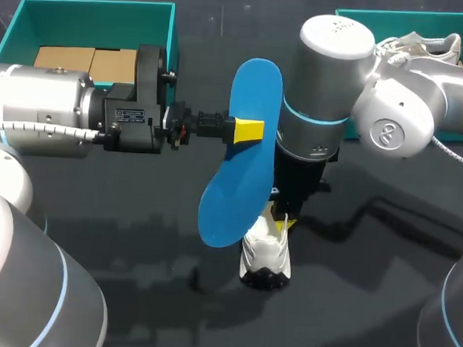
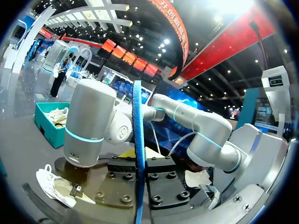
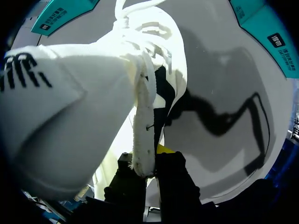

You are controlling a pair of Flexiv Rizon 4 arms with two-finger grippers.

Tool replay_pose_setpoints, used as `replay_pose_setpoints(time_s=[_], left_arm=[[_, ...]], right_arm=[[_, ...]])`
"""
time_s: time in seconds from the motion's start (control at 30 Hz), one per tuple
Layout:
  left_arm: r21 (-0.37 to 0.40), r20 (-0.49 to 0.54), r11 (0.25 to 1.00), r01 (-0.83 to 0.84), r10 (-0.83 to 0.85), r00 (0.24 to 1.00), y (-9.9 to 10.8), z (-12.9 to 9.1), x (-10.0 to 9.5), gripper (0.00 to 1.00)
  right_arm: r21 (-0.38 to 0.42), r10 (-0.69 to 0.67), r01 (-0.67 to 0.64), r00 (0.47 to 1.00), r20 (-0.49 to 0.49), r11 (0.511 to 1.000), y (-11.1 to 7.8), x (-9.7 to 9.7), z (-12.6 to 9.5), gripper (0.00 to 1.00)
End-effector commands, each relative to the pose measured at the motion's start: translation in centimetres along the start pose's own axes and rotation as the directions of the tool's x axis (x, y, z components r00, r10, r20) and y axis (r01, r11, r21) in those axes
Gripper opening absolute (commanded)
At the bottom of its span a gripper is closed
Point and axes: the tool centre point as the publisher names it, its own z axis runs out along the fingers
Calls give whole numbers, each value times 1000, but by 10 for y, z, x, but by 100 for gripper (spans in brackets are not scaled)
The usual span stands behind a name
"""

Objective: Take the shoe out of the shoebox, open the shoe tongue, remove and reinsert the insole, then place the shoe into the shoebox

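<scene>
My left gripper (image 1: 248, 132) reaches in from the left and is shut on a blue insole (image 1: 244, 159), which hangs upright above the table. In the left wrist view the insole (image 2: 137, 130) stands edge-on between the fingers of that gripper (image 2: 138, 186). Just right of the insole, my right gripper (image 1: 282, 221) points straight down and is shut on the tongue of a white shoe (image 1: 266, 257) resting on the dark table. The right wrist view shows the white tongue (image 3: 142, 140) pinched in that gripper (image 3: 147, 170), with the shoe's laces (image 3: 149, 32) ahead of it.
A teal shoebox (image 1: 18, 22) with brown cardboard inside stands at the back left. A second teal box (image 1: 356, 17) at the back right holds another white shoe (image 1: 424, 45). My right arm's elbow (image 1: 390, 112) hangs over the table's right half.
</scene>
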Motion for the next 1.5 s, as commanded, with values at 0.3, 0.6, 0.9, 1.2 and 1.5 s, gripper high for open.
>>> replay_pose_setpoints(time_s=[0.3, 0.6, 0.9, 1.2, 1.5], left_arm=[[2, 0, 1000, 0, 0, 1000, 1, 2, -1, 0], [2, 0, 1000, 0, 0, 1000, 1, 2, -1, 0], [2, 0, 1000, 0, 0, 1000, 1, 2, -1, 0], [2, 0, 1000, 0, 0, 1000, 1, 2, -1, 0], [2, 0, 1000, 0, 0, 1000, 1, 2, -1, 0]], right_arm=[[-16, -54, 53, 998, -39, 998, 4, -10, 9, 0], [-44, -99, 97, 995, -34, 994, 4, -12, 6, 0], [-49, -144, 141, 988, -55, 989, 7, -13, 5, 100], [-173, -200, 162, 951, -235, 972, -8, -24, -38, 100], [-173, -200, 162, 951, -235, 972, -8, -24, -38, 100]])
